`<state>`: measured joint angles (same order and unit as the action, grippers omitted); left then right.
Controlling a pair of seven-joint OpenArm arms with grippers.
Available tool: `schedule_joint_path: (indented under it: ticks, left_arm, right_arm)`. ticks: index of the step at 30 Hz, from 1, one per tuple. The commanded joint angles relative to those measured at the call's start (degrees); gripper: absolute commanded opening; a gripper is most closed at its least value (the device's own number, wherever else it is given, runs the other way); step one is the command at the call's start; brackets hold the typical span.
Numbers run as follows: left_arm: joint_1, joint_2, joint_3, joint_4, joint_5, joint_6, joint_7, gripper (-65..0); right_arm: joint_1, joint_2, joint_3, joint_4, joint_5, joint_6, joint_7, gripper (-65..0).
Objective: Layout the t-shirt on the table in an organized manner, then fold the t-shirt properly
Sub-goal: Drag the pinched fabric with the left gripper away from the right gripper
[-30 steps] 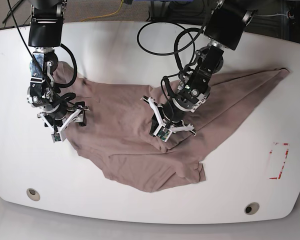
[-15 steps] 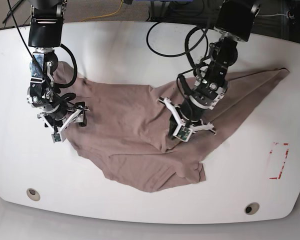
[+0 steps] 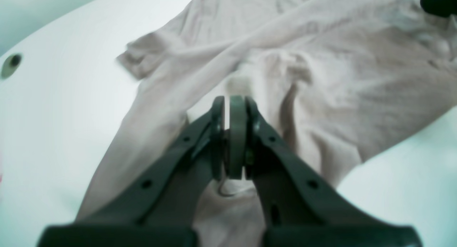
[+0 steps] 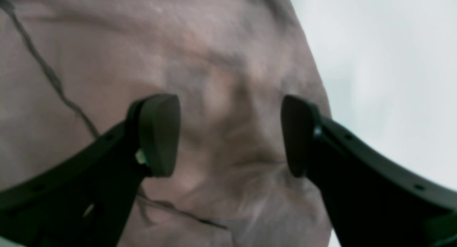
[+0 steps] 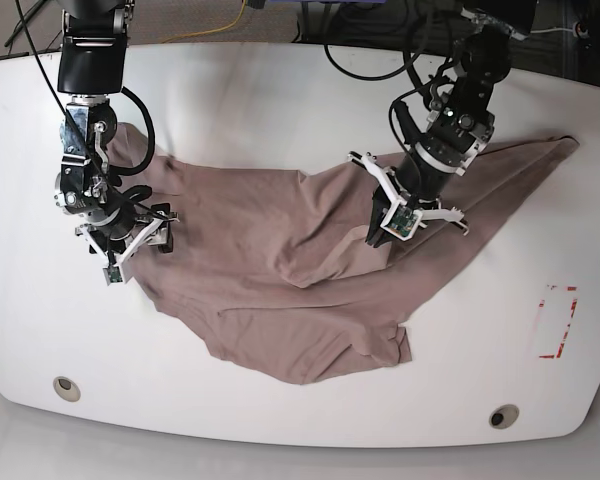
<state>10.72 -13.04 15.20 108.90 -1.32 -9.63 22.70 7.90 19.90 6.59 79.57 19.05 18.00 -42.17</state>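
Note:
The mauve-brown t-shirt (image 5: 270,280) lies crumpled and spread across the white table (image 5: 280,90), one corner reaching the far right. My left gripper (image 5: 374,238) is shut on a pinch of the shirt's middle, and the cloth rises in a ridge toward it. In the left wrist view the gripper (image 3: 232,111) has its pads pressed together, with the t-shirt (image 3: 321,79) beyond and below them. My right gripper (image 5: 130,236) hovers open over the shirt's left edge. The right wrist view has the gripper (image 4: 230,132) spread wide above the wrinkled t-shirt (image 4: 214,43), nothing between its fingers.
A red tape rectangle (image 5: 557,320) marks the table at the right. Two grommet holes (image 5: 67,388) (image 5: 502,416) sit near the front edge. Black cables (image 5: 380,60) hang behind the left arm. Bare table (image 4: 385,61) lies beside the shirt's edge.
My left gripper has moved right and toward the back with the cloth in its grip, dragging the shirt's middle into a longer ridge. The right arm has stayed put.

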Motion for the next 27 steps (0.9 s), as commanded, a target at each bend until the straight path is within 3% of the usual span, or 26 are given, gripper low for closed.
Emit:
schedule_joint_path:
  ticks: [1,9,15,19,27]
  left_arm:
    - [2.25,-0.19,-1.79,2.53,-0.48,-3.69,-1.64,-65.0]
    - [11.21,-0.02,-9.88,2.88,-0.48,-14.59,-1.64,-65.0]
    - [17.28,-0.02,-14.01,3.41,-0.57,-18.46,-1.64,-65.0]
    - [20.8,-0.02,-16.48,3.58,-0.57,-22.86,-1.56,-65.0]
    - [27.74,-0.19,-18.41,3.58,-0.57,-24.44,-1.56,-65.0]
  right_arm:
    - [1.46,-0.16,0.14,1.18,0.34,-0.02,1.43,-22.5]
    - [1.46,-0.52,0.14,1.09,0.34,-0.2,1.43,-22.5]
    - [1.46,-0.52,0.14,1.0,0.34,-0.28,1.43,-22.5]
    - [1.64,-0.52,0.14,0.83,0.34,-0.46,1.43,-22.5]
    - [2.6,-0.52,0.14,-0.41,0.25,-0.46,1.43,-22.5]
